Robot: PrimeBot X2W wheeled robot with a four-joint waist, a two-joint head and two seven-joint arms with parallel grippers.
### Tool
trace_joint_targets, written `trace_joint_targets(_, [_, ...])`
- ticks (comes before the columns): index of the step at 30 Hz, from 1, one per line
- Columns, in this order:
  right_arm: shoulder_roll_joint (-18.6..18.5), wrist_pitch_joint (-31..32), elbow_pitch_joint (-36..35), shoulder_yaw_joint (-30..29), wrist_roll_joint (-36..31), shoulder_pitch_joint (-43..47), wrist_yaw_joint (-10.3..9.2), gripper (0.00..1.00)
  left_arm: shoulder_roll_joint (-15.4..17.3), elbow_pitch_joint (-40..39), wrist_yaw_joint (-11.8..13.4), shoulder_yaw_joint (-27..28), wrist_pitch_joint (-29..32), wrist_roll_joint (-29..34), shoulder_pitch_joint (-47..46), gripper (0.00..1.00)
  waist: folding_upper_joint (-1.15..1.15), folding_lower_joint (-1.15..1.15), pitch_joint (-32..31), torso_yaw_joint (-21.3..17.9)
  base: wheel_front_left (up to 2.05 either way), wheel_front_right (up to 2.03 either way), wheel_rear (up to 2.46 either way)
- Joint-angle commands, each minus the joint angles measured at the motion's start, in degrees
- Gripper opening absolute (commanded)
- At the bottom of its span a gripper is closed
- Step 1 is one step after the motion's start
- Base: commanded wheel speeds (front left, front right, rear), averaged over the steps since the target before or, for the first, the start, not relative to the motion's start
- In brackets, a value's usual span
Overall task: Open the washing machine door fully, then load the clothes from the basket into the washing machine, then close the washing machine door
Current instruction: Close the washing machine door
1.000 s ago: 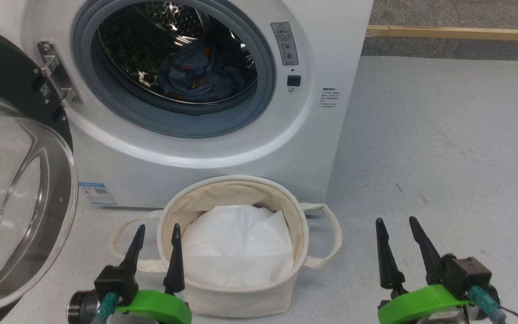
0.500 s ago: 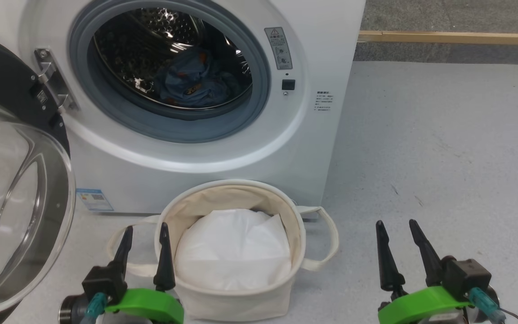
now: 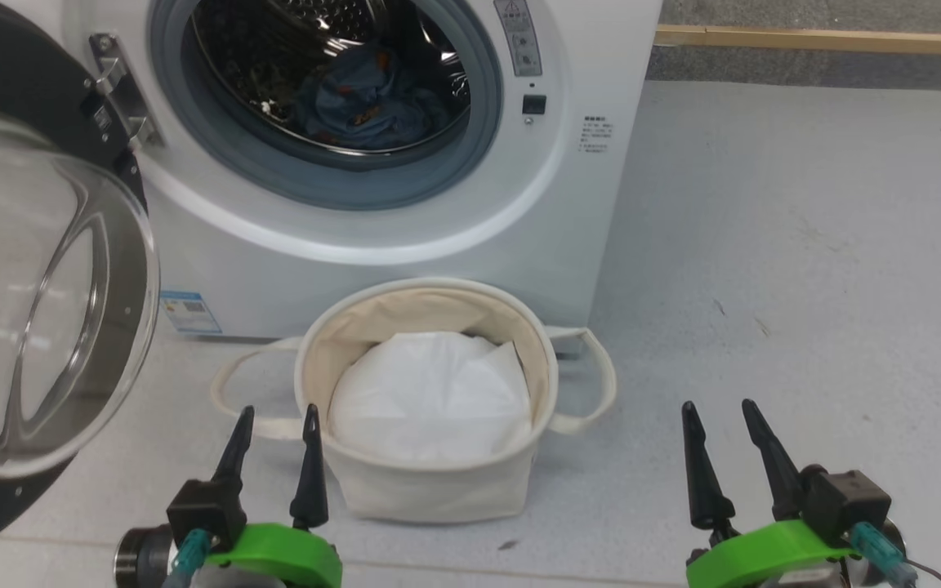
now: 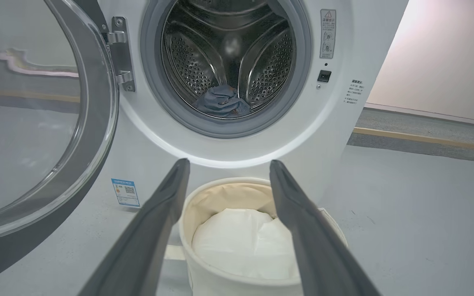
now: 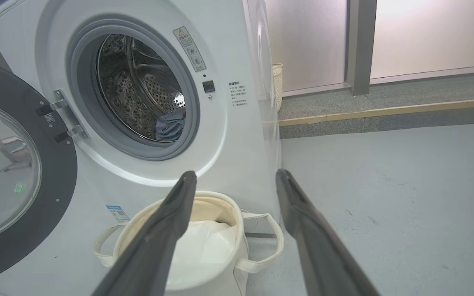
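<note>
The white washing machine [image 3: 405, 245] [image 4: 344, 123] [image 5: 237, 135] stands ahead. Its washing machine door [image 3: 37, 286] [image 4: 43, 123] [image 5: 10, 172] hangs wide open at the left. A bundle of light-blue clothes [image 3: 364, 102] [image 4: 220, 100] [image 5: 170, 125] with orange patches lies inside the drum. The cream basket [image 3: 413, 482] [image 4: 204, 197] [image 5: 138, 230] sits on the floor before the machine, holding just a white liner sheet [image 3: 430, 400]. My left gripper [image 3: 276, 416] [image 4: 226, 164] is open, empty, just left of the basket's near rim. Over bare floor to the basket's right, my right gripper [image 3: 720, 412] [image 5: 235, 174] is open and empty.
Grey floor [image 3: 805, 245] stretches to the right of the machine. A low wooden-edged step [image 3: 822, 37] [image 5: 385, 111] runs along the back. A pale wicker bin [image 5: 277, 82] stands behind the machine's right side. The open door takes up the space at the left.
The head view has shifted down and slightly left, so machine and basket sit higher in it. The left gripper has drawn back and a little right from the basket rim; the right has drawn back too.
</note>
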Motion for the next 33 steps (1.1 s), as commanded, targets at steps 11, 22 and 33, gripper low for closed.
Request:
trace_joint_targets(11, [-0.16, -0.27, -1.72, 1.27, 0.60, -0.77, 0.01, 1.00, 0.38, -2.84, 2.00, 2.45, -0.34, 2.13, -2.09, 1.00, 0.00, 0.00, 0.24, 0.53, -1.09, 1.09, 0.00])
trace_joint_targets(22, [-0.16, -0.27, -3.25, 1.17, 0.49, -1.01, 0.01, 1.00, 0.38, -3.39, 2.08, 1.67, -0.34, 1.58, -2.94, 1.00, 0.00, 0.00, 0.88, 4.03, -0.04, 0.04, 0.00])
trace_joint_targets(33, [-0.16, -0.27, -5.97, 1.42, 0.55, -1.86, 0.01, 1.00, 0.38, -6.78, 2.43, 2.40, -0.34, 2.26, -2.34, 1.00, 0.00, 0.00, 1.89, 13.43, 0.00, 0.00, 0.00])
